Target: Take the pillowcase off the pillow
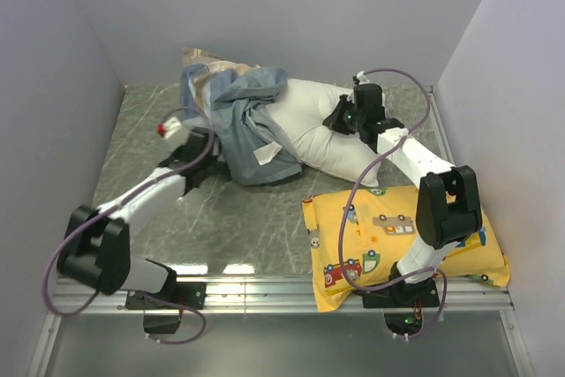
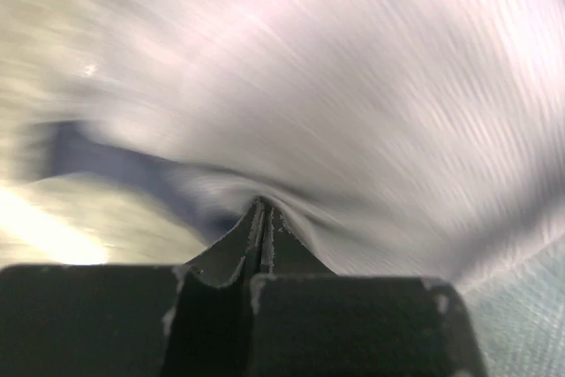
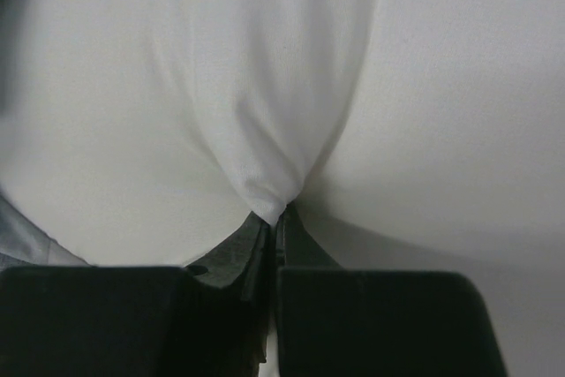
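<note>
The worktop (image 1: 256,218) is a grey-green marbled sheet, boxed in by plain pale lilac-grey walls (image 1: 291,6) on three sides, with a metal rail (image 1: 265,287) along the near edge.

The large soft blue-grey cloth pillowcase (image 1: 238,121) lies bunched in the upper middle of the overhead view, covering only the left end of the big plump white pillow (image 1: 327,130). The pillow stretches bare toward the right. A yellow pillow with a cartoon-vehicle print (image 1: 388,236) sits in the lower right corner.

The left claw (image 2: 262,222) is at the left edge of the pillowcase. Its wrist view is blurred, but the jaws are pressed together with a ridge of pale grey-blue cloth pinched between them. The right claw (image 3: 275,231) is closed tight on a small puckered fold of the white pillow's fabric, near the pillow's upper right side.
</note>
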Tool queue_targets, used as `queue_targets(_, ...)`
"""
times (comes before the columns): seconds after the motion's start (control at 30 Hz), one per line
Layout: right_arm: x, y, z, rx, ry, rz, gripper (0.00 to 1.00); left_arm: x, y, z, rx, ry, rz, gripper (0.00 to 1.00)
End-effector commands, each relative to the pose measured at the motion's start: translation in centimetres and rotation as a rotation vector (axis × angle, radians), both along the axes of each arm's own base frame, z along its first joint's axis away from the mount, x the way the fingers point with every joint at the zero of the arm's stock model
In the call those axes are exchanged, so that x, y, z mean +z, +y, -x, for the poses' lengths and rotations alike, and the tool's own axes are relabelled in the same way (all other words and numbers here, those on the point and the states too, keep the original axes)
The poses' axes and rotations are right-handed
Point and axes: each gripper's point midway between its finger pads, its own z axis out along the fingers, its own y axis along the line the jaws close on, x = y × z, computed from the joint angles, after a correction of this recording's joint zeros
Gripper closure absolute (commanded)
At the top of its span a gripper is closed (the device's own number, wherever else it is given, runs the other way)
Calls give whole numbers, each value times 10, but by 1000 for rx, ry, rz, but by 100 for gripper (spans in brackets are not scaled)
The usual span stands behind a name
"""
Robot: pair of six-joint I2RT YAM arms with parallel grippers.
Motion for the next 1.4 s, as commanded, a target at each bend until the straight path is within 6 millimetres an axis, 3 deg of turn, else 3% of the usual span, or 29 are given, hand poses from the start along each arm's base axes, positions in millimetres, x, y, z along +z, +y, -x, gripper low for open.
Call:
queue_targets(0.0, -4, -44, -3, -109, 44, 69, 100, 20, 52, 16, 163, -47, 91, 100)
queue_targets(0.1, -2, -59, -5, -144, 51, 70, 100, 27, 96, 26, 305, -64, 122, 100)
queue_targets(0.17, 1, -76, -9, -174, 56, 39, 100, 26, 113, 34, 354, -64, 151, 100)
queue_targets(0.23, 8, -87, -9, -196, 44, 25, 100, 25, 126, 33, 376, -88, 219, 99)
queue_targets(0.3, 20, -83, -8, -173, 16, 16, 100, 26, 122, 32, 312, -117, 240, 99)
queue_targets(0.33, 23, -79, -6, -158, 8, 17, 100, 36, 107, 21, 225, -174, 289, 99)
queue_targets(0.4, 27, -70, -3, -143, -7, 34, 100, 38, 95, 20, 156, -206, 311, 100)
queue_targets(0.43, 25, -67, -1, -137, -4, 42, 100, 40, 68, 20, 67, -209, 315, 100)
queue_targets(0.5, 21, -61, 0, -123, -2, 43, 100, 47, 48, 22, 2, -226, 277, 97)
queue_targets(0.53, 17, -60, 1, -121, 6, 42, 100, 50, 23, 26, -67, -222, 261, 90)
queue_targets(0.57, 13, -59, 2, -118, 12, 41, 100, 55, 18, 30, -74, -236, 235, 86)
queue_targets(0.6, 10, -57, 3, -114, 17, 37, 100, 58, -4, 37, -134, -235, 225, 82)
queue_targets(0.67, 9, -55, 5, -110, 16, 35, 100, 61, -9, 45, -130, -228, 178, 68)
queue_targets(0.8, 9, -52, 5, -105, 14, 41, 100, 65, -44, 58, -243, -219, 137, 52)
queue_targets(0.83, 10, -51, 5, -102, 13, 40, 100, 58, -50, 58, -257, -195, 117, 41)
queue_targets(0.93, 13, -45, 5, -96, 7, 41, 100, 58, -74, 51, -329, -190, 99, 29)
queue_targets(1.1, 13, -41, 7, -90, 8, 52, 100, 58, -102, 38, -418, -198, 100, 28)
queue_targets(1.27, 9, -42, 7, -88, 17, 59, 100, 39, -110, 21, -398, -141, 58, 39)
queue_targets(1.37, 8, -43, 5, -93, 18, 67, 100, 36, -113, 13, -386, -145, 46, 53)
